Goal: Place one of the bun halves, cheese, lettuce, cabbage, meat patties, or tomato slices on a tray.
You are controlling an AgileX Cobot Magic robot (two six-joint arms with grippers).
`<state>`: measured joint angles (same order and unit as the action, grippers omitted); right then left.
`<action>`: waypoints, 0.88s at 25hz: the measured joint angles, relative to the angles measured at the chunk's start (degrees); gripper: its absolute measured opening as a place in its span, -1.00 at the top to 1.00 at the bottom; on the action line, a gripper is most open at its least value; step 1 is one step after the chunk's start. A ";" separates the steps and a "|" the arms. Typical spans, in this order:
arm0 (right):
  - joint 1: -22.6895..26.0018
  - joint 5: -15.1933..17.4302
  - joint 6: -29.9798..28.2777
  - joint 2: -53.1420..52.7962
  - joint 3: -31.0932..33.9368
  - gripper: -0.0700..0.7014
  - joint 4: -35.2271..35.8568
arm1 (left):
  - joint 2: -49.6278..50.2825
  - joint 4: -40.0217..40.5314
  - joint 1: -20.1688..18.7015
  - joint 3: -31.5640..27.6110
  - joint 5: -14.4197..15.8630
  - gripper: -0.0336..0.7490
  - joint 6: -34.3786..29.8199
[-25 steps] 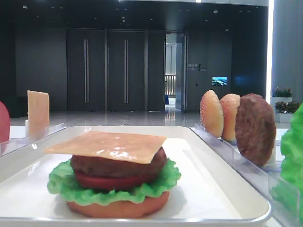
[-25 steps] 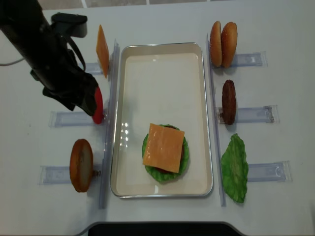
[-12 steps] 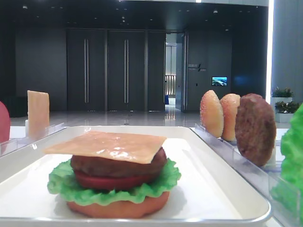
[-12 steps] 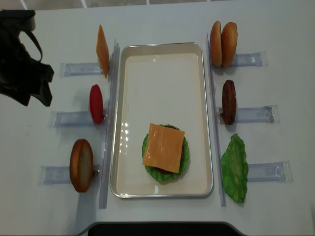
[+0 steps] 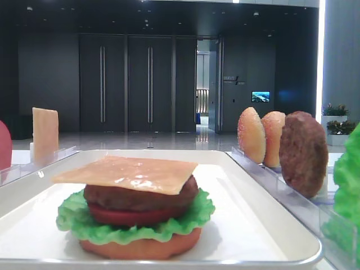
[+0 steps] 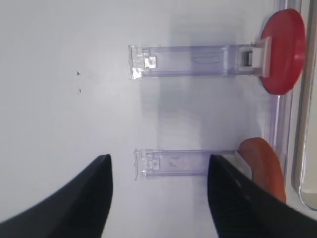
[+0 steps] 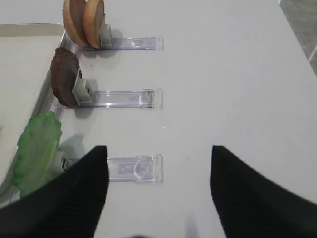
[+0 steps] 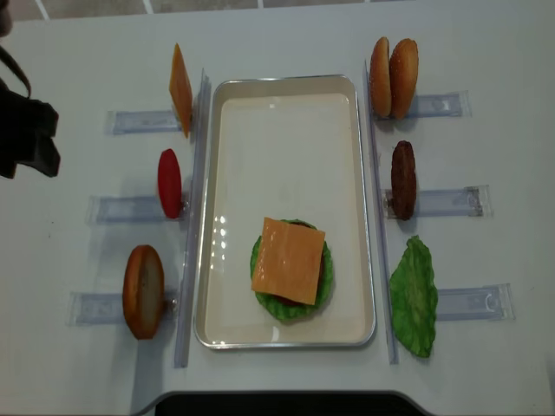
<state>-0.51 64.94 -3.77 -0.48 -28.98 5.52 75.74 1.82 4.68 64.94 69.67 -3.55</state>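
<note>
**Exterior high: stack built up to the cheese layer, top bun outstanding**

Exterior high view. The tray (image 5: 264, 225) carried one stack toward its near end. From the bottom up it comprised a flat bun base (image 5: 140, 246), lettuce (image 5: 76, 220), a tomato slice (image 5: 129, 216), a meat patty (image 5: 140, 197) and the cheese (image 5: 128, 173). No domed bun half sat on top. Two domed bun halves (image 5: 251, 135) and a second patty (image 5: 302, 153) stood upright in racks beyond the tray's right rim. Neither gripper appeared in this view.

Right wrist view. The right gripper (image 7: 158, 191) hung over bare table with its jaws standing wide apart and nothing between them. Clear racks (image 7: 124, 99) lay ahead of it, holding bun halves, a patty and a spare lettuce leaf (image 7: 37, 148) beside the tray's right edge.

Left wrist view. The left gripper (image 6: 158, 198) was spread wide and held nothing. A spare tomato slice (image 6: 283, 52) and an orange-brown bun half (image 6: 262, 166) stood in racks just outside the tray's left rim.

Realsense view. The left arm (image 8: 26, 130) was at the left edge of the table, well apart from the tray. A spare cheese slice (image 8: 180, 89) stood in the far left rack. Judged from this layout, five layers were placed; a domed bun half appeared to be the remaining item.
</note>
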 joint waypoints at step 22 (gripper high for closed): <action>0.00 0.00 0.02 0.00 0.00 -0.29 0.00 | -61.27 -5.84 0.00 -25.76 2.49 -0.27 -1.68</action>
<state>-0.51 64.94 -3.75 -0.48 -28.98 5.52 14.46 -4.02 4.68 39.18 72.17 -5.24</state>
